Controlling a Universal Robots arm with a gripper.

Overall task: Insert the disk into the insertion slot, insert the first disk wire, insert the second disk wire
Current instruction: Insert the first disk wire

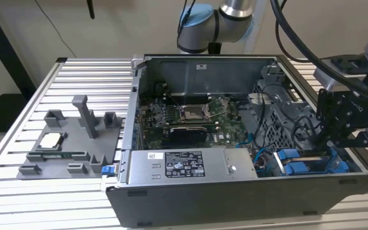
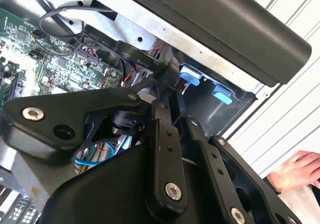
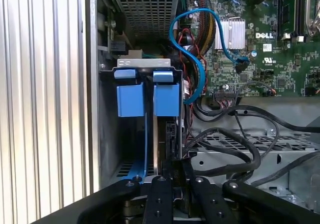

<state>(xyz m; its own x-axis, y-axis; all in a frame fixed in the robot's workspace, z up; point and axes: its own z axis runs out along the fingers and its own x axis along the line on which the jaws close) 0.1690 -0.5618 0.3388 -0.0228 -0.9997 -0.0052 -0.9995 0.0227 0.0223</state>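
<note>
Jaws closed on disk (image 3: 167, 129) wire's plug

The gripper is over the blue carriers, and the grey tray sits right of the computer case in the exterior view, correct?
No. The exterior view shows the grey tray on its left of the computer case; the gripper is over the blue carriers.

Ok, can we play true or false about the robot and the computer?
1. The claw hangs by the blue carriers. True.
2. The computer case has its lid on. False: it is open, and the circuit board shows.
3. A blue cable curves inside the case. True.
4. The grey tray lies at the exterior view's right of the case. False: it lies at the exterior view's left.
5. A person's hand shows in the second wrist view. True.
</note>
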